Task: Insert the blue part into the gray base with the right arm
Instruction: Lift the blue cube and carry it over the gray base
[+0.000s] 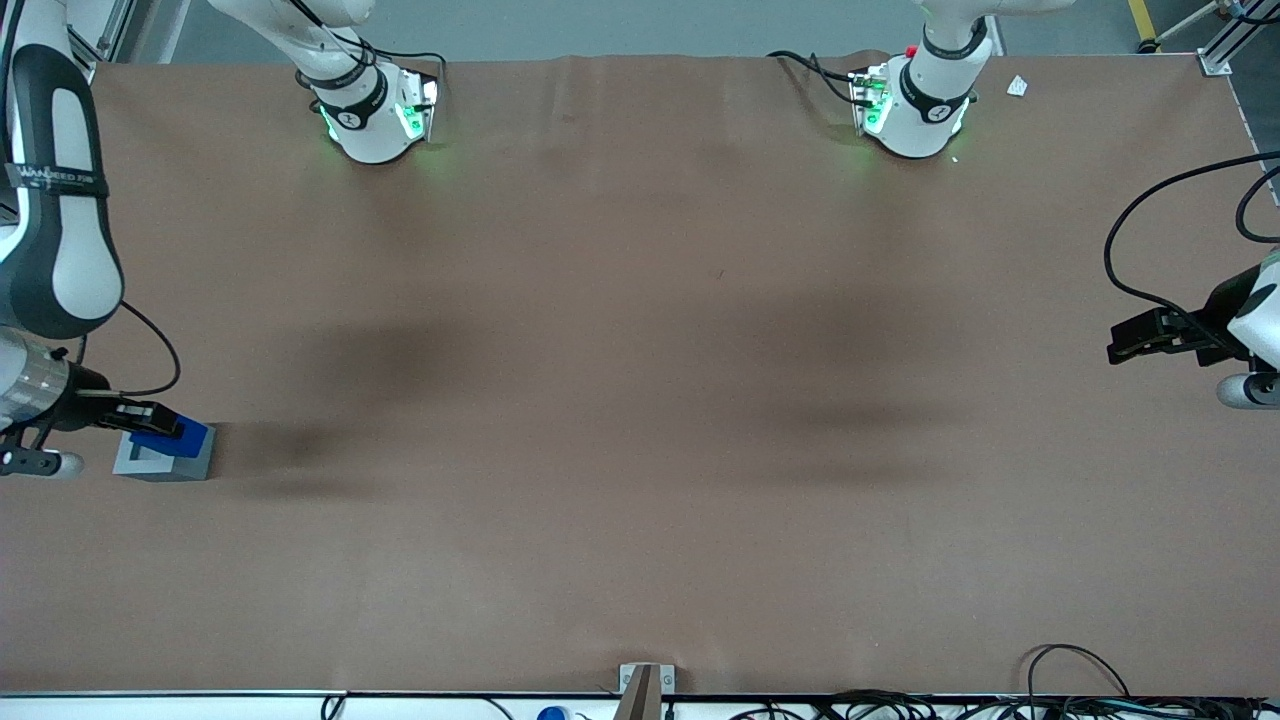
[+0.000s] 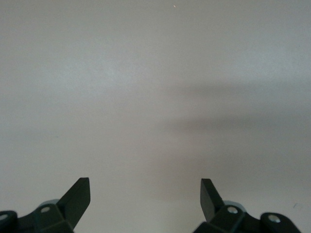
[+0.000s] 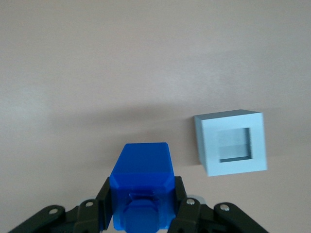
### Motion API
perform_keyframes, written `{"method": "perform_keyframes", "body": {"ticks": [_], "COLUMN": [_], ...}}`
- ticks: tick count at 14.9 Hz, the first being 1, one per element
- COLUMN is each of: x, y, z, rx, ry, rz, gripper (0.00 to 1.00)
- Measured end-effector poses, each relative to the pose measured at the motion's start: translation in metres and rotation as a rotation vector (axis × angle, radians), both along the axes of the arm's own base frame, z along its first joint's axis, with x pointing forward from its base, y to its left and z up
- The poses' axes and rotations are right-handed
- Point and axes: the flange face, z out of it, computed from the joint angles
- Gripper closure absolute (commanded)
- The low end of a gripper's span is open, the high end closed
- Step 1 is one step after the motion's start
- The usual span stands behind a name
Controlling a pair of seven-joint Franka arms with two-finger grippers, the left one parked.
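**Right wrist view: blue part held, gray base lying apart**

1. Gripper (image 3: 142,204). You see its two black fingers (image 3: 103,206) closed against opposite sides of the blue part (image 3: 142,179), which sits between them. On the front view the gripper (image 1: 150,420) reaches out from the right arm (image 1: 50,230) at the working arm's end of the table (image 1: 640,350).

2. Blue part. Bright blue block, clamped in the gripper, with a rounded stub on the face turned toward the wrist camera. It is lifted off the table; its shadow falls on the brown surface. On the front view the blue part (image 1: 170,436) overlaps the gray base (image 1: 165,462).

3. Gray base (image 3: 232,142). Light gray square block resting on the table, its recess open and showing nothing inside. From the wrist you find it beside the blue part with a gap between them, not touching.

4. Table. Brown covering, faintly creased.
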Motion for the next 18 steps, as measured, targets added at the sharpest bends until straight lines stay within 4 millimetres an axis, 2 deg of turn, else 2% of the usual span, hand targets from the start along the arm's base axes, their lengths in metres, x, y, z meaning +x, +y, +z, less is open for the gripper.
{"method": "perform_keyframes", "body": {"ticks": [2,7,13,15,18], "x": [-0.004,-0.012,-0.027,-0.030,-0.029], "y": [-0.018,-0.043,-0.088,-0.096,-0.098], "z": [0.000,-0.001,-0.003,-0.008,-0.020], "rx": [-0.001,-0.012,-0.037,-0.037,-0.032], "ry": [-0.001,0.006,0.008,0.012,0.025], "rz": [0.009,0.039,0.071,0.087,0.105], "gripper": [0.84,0.84,0.85,0.86,0.89]}}
